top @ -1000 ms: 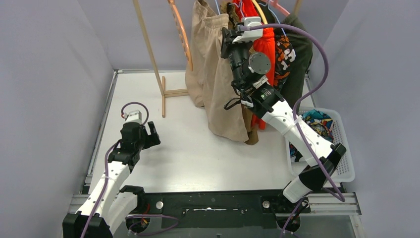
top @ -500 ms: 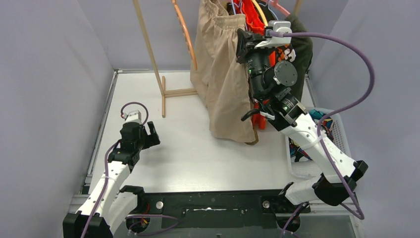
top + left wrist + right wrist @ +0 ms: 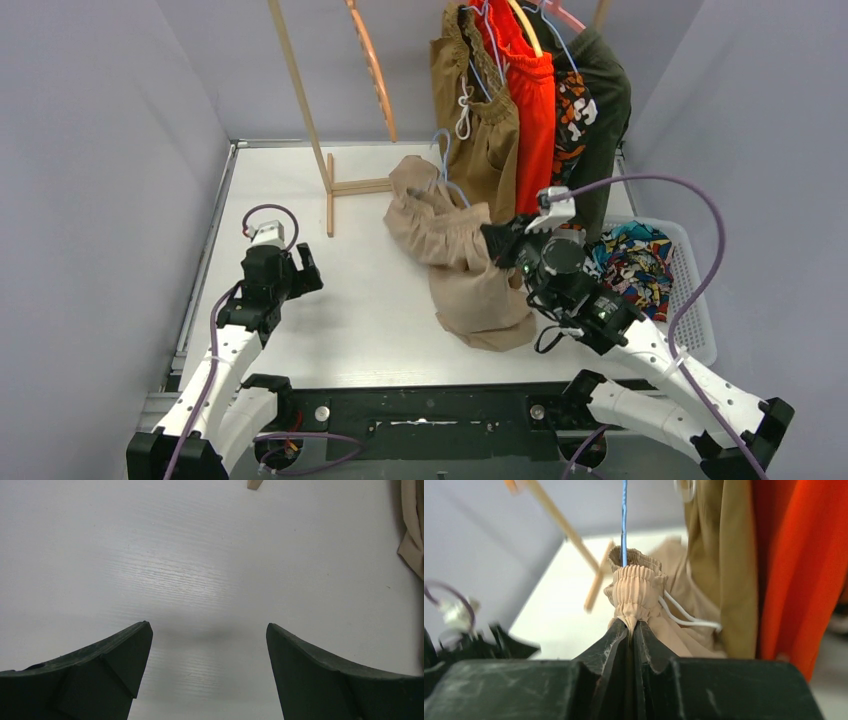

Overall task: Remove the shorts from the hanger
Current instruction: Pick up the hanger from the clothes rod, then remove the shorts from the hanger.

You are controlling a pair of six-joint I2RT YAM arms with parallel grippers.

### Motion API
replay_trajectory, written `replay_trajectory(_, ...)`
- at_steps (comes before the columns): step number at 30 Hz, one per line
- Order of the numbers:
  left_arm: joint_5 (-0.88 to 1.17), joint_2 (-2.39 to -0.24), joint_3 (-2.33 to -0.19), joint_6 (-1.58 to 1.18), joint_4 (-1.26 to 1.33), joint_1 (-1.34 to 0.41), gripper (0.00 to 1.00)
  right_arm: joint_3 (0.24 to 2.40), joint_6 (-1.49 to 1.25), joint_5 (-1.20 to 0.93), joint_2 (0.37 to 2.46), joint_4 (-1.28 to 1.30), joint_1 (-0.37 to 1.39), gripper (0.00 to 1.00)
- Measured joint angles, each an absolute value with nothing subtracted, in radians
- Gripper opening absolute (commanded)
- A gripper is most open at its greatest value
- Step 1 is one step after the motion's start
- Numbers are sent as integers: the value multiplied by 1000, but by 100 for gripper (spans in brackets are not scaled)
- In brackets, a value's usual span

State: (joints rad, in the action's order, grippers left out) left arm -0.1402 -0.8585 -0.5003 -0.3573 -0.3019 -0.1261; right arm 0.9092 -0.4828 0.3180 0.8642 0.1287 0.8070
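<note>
Here, right gripper: clamped shut on the gathered elastic waistband of the beige cloth shorts, at frame centre; a pinch there should let it drag the whole garment.
Beige shorts: held up over the white table at the centre of the top view, below the hanging row. The thin blue wire hanger pokes up out of them, so I judge them not yet freed.
Left gripper: jaws wide apart and holding nothing, over bare table at lower left; probably waiting to take the hanger.
Hanging row: brown drawstring shorts, bright orange-red shorts and dark green shorts, upper centre-right.
White plastic basket: right edge, holding the multicolour comic-print shorts.
Right wrist view alone: the fingertips meet exactly on the elastic ruffle, with the blue wire rising straight from it.
Top view alone: both arms and how far the beige shorts spread.
Left wrist view alone: only a beige edge at far right, well apart from its fingers.
</note>
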Motion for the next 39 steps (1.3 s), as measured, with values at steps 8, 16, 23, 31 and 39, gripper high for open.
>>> replay_trajectory(8, -84, -849, -506, -356, -302, -126, 86, 646, -709, 113, 788, 196, 824, 0)
replay_trajectory(16, -21, -776, -522, -355, -303, -126, 86, 626, -755, 8, 880, 106, 933, 0)
replay_trajectory(23, 54, -700, -529, -356, -291, -134, 86, 632, -738, -17, 1001, 15, 990, 0)
replay_trajectory(31, 251, -683, -529, -359, -260, -144, 86, 615, -743, -8, 1014, -85, 1019, 0)
replay_trajectory(39, 469, -674, -476, -402, -114, -157, 86, 596, -736, -7, 1074, -136, 1060, 0)
